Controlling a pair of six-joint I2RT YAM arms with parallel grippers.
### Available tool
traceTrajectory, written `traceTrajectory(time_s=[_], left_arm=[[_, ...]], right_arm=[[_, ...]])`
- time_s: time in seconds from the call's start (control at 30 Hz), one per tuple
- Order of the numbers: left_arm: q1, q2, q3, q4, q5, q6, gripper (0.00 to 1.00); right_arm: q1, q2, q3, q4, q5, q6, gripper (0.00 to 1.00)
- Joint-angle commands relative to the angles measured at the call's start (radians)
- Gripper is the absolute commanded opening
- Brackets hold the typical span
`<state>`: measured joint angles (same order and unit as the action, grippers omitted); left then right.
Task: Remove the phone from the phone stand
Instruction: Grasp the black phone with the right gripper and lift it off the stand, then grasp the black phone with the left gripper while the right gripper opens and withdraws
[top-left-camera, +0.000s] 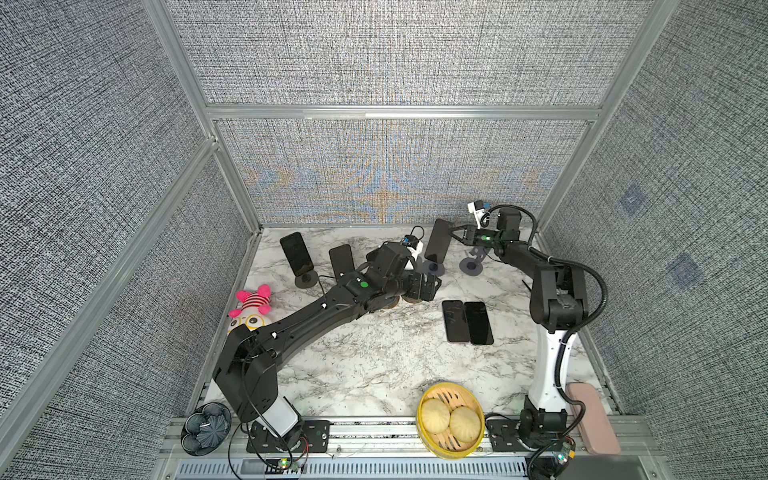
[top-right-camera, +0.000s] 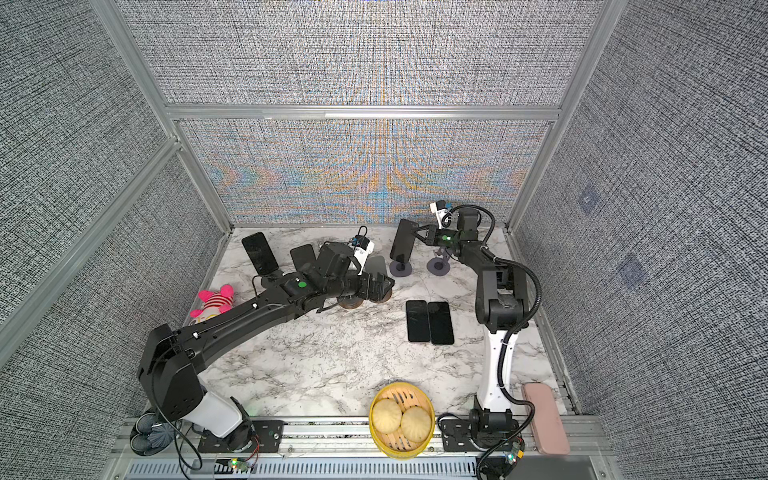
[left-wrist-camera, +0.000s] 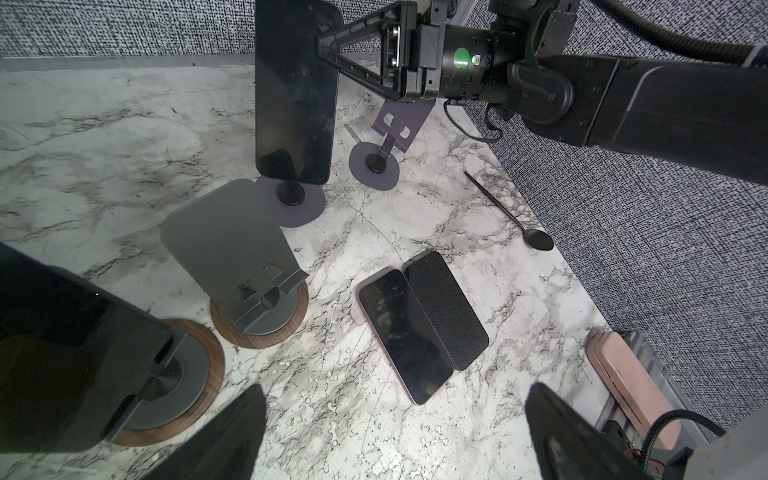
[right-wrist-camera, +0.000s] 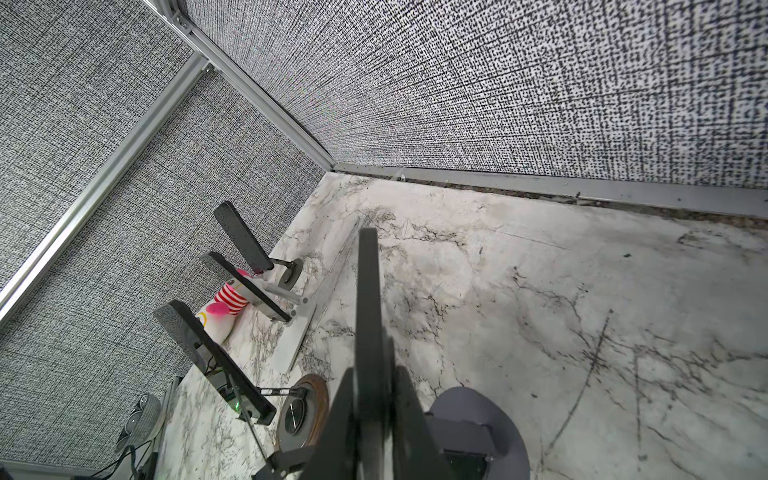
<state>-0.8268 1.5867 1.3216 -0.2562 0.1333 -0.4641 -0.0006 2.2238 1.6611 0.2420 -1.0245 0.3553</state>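
1. Right gripper (top-left-camera: 453, 232): jaws pinched on the upper side edge of the phone (top-left-camera: 438, 244), which is upright over its stand (top-left-camera: 432, 269) at the back of the table (top-left-camera: 374, 353).
2. Your risk: a glossy glass slab on a thin-edge grip may pivot or slip, and the matte disc-footed stand may tip if you drag it.
3. Left gripper (top-left-camera: 424, 287): jaws wide, empty.

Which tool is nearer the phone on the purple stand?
Right. The right tool is shut on the phone near its top; the left tool hangs open by the wood-ringed stands, apart.
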Motion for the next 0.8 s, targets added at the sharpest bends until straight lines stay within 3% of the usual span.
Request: traceTrajectory(time_s=[0.0,0.47,0.77], left_arm=[[0.002,0.002,0.004,0.023,0.003,0.002,0.98],[0.002,0.012,0.031,0.006,-0.029,0.023,0.99],[0.000,0.046,0.064,0.000,0.000,0.033,0.99]], right_arm=[[-0.002,-0.019,-0.001,0.020,-0.017,-0.007,0.13],[-0.006,-0.203,-0.111,-0.094,0.015,-0.062,0.09],[0.001,-0.401,-0.248,-0.351,0.105,-0.095,0.06]])
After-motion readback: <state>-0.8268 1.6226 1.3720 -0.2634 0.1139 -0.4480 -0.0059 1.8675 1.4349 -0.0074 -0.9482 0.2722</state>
